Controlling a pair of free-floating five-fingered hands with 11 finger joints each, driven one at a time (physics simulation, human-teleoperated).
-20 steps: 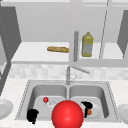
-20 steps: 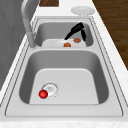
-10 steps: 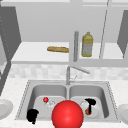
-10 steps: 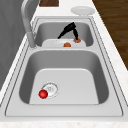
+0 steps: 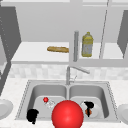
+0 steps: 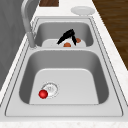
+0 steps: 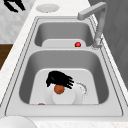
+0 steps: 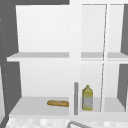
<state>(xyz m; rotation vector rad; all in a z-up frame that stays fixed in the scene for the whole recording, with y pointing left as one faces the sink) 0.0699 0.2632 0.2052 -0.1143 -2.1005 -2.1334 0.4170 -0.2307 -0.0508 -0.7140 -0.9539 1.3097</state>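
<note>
1. In the right basin of the sink, just right of the faucet, the right hand hung over a white plate, its fingers curled down and touching a brown-orange ball on that plate; whether they actually gripped it could not be told.
2. In the left side view the same hand stood above two orange-brown pieces in the basin beyond the faucet.
3. Left of the faucet, the left hand hovered at the front edge of the left basin, holding nothing; how its fingers were set could not be made out.
4. A small red ball lay beside the drain in the left basin.
5. A large red sphere sat in front of the faucet, at the sink's front rim.
6. Above the faucet, a shelf carried a bread loaf and a yellow bottle.
</note>
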